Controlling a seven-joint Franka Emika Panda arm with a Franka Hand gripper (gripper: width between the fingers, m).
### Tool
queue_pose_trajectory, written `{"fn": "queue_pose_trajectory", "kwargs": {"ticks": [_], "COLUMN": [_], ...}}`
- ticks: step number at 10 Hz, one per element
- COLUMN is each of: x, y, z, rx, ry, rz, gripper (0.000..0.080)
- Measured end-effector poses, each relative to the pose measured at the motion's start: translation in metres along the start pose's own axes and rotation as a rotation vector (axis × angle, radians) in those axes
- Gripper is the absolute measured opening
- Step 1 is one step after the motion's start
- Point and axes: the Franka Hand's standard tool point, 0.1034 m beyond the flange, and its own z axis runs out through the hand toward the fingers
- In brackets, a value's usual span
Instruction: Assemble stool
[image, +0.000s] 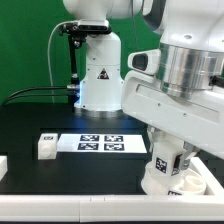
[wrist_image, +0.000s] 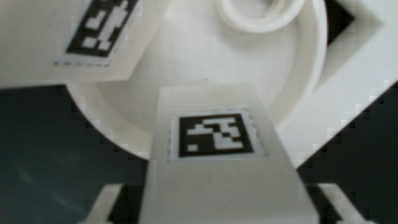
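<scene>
White seat (wrist_image: 134, 105); white leg (wrist_image: 217, 190), black-white square tag (wrist_image: 217, 135); black table (image: 40, 115).

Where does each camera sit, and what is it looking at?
Exterior view: off the arm, facing the robot's base across the table; it sees the arm and the marker board.
Wrist view: on the wrist, looking along the jaws at the held leg, with the seat beyond; only the jaws show.
Both show the leg and seat.

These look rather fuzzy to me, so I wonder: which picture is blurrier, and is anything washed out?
Wrist view: soft throughout, the tag on the centre leg fuzzy-edged, the white seat nearly featureless. Exterior view: sharper, tags on the marker board distinct, though the near arm is bright and slightly soft.
</scene>
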Motion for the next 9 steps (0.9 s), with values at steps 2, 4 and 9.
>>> {"fn": "queue_pose_trajectory", "kwargs": {"ticks": [2, 4, 9], "x": [0.002, 0.002, 0.039], "y": [0.003, 0.004, 0.033], "z": [0.002, 0.003, -0.047], "rx": [-0.001, -0.001, 0.096], "ry": [0.009, 0.009, -0.034], "rz": [0.053, 0.051, -0.038], "gripper": [0.0334, 0.0418, 0.0646]}}
